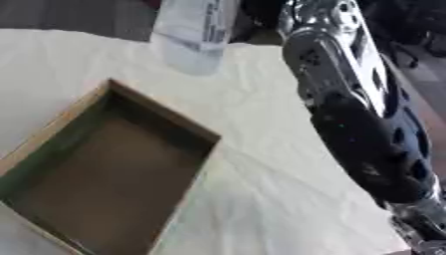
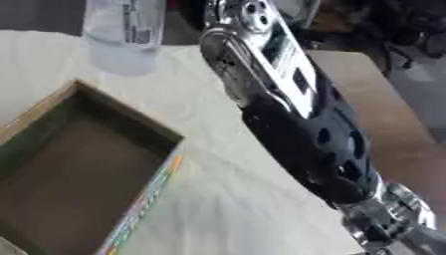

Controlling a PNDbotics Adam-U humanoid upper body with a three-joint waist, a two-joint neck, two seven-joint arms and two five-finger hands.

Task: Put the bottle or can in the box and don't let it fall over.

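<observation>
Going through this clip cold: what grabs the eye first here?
The robot's right arm, black and silver, cuts across the right side from the top to the lower corner. Left of it sits an open cardboard box with nothing in it, and a clear bottle is held up beyond it at the top edge.

No readable text anywhere. Bottle (image 2: 122,30) at top carries a pale label with dark vertical marks, maybe a barcode or print, too blurred to read. Box (image 2: 144,201) has a strip of coloured print along its outer right wall, orange, green and blue patches, no letters to make out. Arm shows no marking or number.
</observation>
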